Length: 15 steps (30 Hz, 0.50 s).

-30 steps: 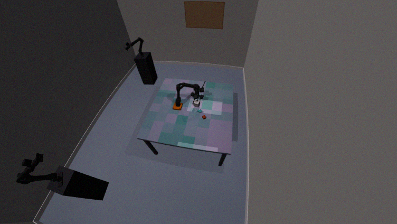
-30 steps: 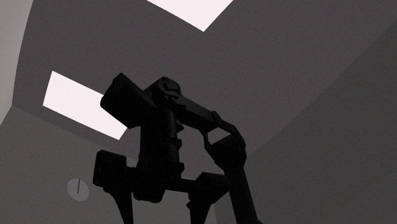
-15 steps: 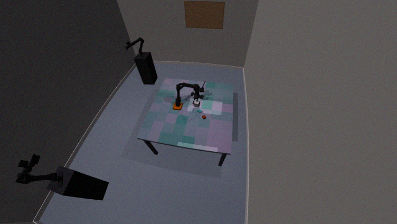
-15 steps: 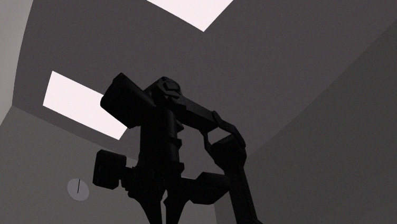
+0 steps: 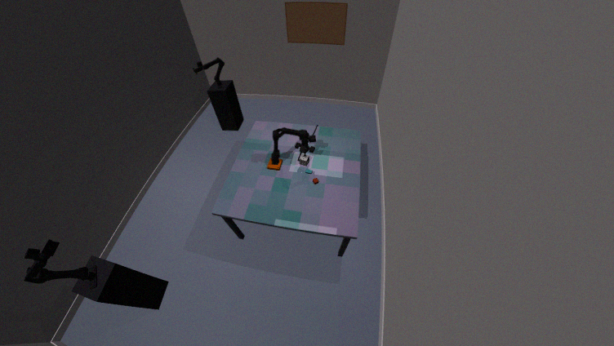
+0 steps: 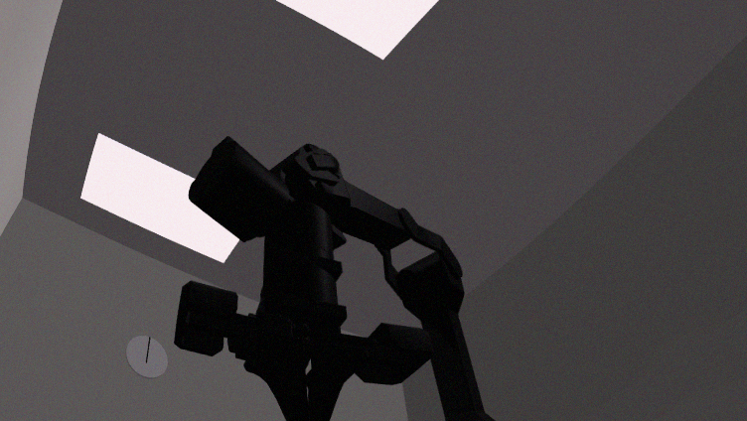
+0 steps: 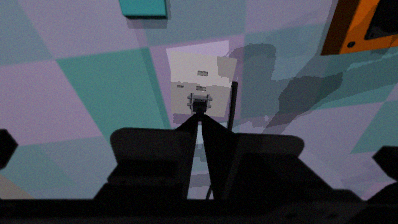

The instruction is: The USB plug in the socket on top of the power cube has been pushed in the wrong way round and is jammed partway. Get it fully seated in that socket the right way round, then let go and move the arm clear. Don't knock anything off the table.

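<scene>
Your pincer (image 7: 199, 120) is clamped nearly shut on the USB plug (image 7: 199, 103); in the wrist view both dark fingers converge to a point right at the plug body. The plug sits in the socket on top of the power cube (image 7: 200, 75), a pale block standing on the counter (image 7: 90, 80), which is a patchwork of teal and lilac squares. You can't tell from these views how deep the plug is or which way round it faces. A thin dark cable (image 7: 233, 102) runs just beside the plug on the right.

In the top view the arm (image 5: 287, 134) reaches over from its orange base plate (image 5: 269, 166) and points straight down at the cube (image 5: 304, 160). A teal block (image 5: 309, 171) lies near the cube, a small red block (image 5: 315, 180) a bit beyond that. The teal block (image 7: 144, 7) also shows at the top edge of the wrist view, apart from the cube. The exterior view gives you only the arm's silhouette from below.
</scene>
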Available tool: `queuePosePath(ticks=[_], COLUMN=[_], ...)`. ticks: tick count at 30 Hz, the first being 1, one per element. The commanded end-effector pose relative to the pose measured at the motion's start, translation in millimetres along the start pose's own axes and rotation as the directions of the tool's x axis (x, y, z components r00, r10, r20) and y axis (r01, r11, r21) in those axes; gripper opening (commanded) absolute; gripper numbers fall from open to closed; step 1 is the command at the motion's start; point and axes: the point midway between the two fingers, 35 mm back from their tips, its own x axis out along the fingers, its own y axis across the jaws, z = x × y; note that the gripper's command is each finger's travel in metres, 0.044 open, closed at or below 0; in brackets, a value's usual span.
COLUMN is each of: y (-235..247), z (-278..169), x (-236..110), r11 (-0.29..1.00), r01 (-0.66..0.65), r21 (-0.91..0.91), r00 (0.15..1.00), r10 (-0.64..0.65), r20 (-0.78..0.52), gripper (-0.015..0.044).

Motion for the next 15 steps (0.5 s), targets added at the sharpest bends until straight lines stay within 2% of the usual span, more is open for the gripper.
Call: queuePosePath(ticks=[1,15], y=[0.0,0.0], z=[0.0,-0.1], x=[-0.1,-8.3], r11=[1.000,1.000], r01=[0.000,0.000], r21=[0.000,0.000], r00=[1.000,1.000], r10=[0.000,0.000], r20=[0.000,0.000], gripper=[0.0000,0.0000])
